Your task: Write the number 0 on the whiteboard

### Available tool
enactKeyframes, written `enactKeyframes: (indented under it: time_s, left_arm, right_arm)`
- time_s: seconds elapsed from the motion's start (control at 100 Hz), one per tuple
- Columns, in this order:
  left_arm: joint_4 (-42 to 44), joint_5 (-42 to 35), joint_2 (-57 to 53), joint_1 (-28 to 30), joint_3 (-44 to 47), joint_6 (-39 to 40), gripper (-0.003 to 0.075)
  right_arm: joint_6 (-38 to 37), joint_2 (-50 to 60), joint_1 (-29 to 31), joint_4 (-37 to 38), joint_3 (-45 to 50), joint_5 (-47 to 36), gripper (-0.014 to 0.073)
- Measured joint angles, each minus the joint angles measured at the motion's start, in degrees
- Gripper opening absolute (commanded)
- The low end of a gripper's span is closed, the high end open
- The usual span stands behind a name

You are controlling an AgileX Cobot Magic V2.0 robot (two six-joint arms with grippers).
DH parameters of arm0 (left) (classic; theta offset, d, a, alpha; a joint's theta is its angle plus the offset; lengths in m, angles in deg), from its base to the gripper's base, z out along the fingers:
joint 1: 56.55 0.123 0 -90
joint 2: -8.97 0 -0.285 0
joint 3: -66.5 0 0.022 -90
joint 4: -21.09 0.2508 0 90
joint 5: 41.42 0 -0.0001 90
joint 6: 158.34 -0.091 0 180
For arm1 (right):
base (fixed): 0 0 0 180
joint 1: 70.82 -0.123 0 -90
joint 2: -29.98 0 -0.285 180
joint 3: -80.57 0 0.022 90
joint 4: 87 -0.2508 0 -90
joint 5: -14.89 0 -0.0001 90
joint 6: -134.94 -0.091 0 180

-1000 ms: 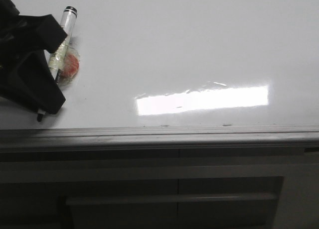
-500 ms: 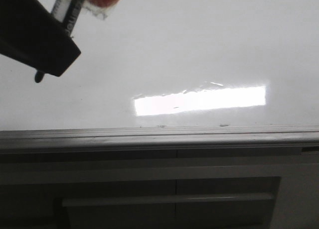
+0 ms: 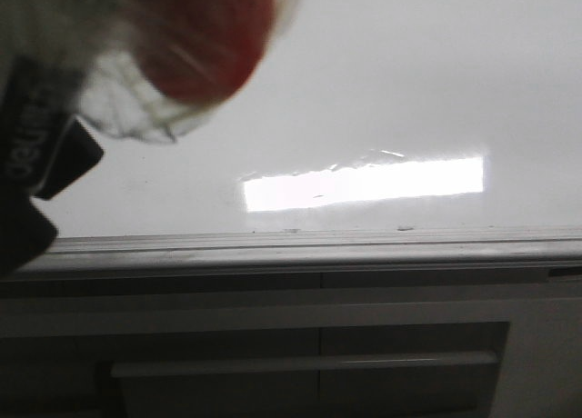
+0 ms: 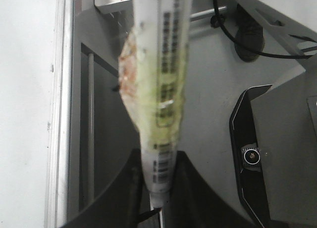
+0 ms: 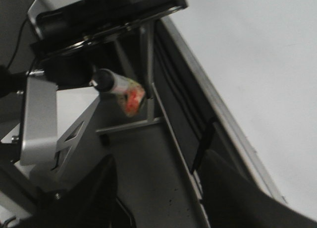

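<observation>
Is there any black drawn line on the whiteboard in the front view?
No: the whiteboard shows only a bright glare patch.

Marker (image 4: pixel 161 89) barrel: rows of small dark print and a barcode-like block near the lower end, too blurred to read.
Black band on marker (image 3: pixel 27 136), front view: pale letters set sideways, out of focus, not legible.
Whiteboard (image 3: pixel 427 82): no writing that can be read.
Cabinet front (image 3: pixel 318 345): no labels or numbers.
</observation>
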Motion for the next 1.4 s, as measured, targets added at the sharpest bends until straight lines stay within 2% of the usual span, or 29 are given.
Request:
enactKeyframes:
  time_s: [0.12, 0.32, 0.73, 0.89, 1.4]
  left_arm:
    - [1.25, 0.09, 0.0, -0.08, 0.0, 0.0, -0.002]
    - [3.2, 0.09, 0.0, -0.08, 0.0, 0.0, -0.002]
    - [4.61, 0.13, 0.0, -0.08, 0.0, -0.11, -0.002]
    - [5.24, 0.13, 0.0, -0.08, 0.0, -0.11, -0.002]
    - [5.7, -0.27, 0.26, -0.08, 0.0, -0.11, -0.002]
  right_arm:
    - [0.08, -5.53, -4.66, 2.1, -1.76, -1.44, 0.0335]
    - [0.13, -12.16, -8.61, 2.66, -4.94, -8.61, 0.0415]
    - [0.13, -20.48, -17.12, 2.91, -6.18, -11.57, 0.0414]
    - [0.13, -21.68, -18.38, 2.2, -6.18, -14.35, 0.0414]
    - [0.23, -21.76, -19.13, -2.44, -6.18, -14.48, 0.0414]
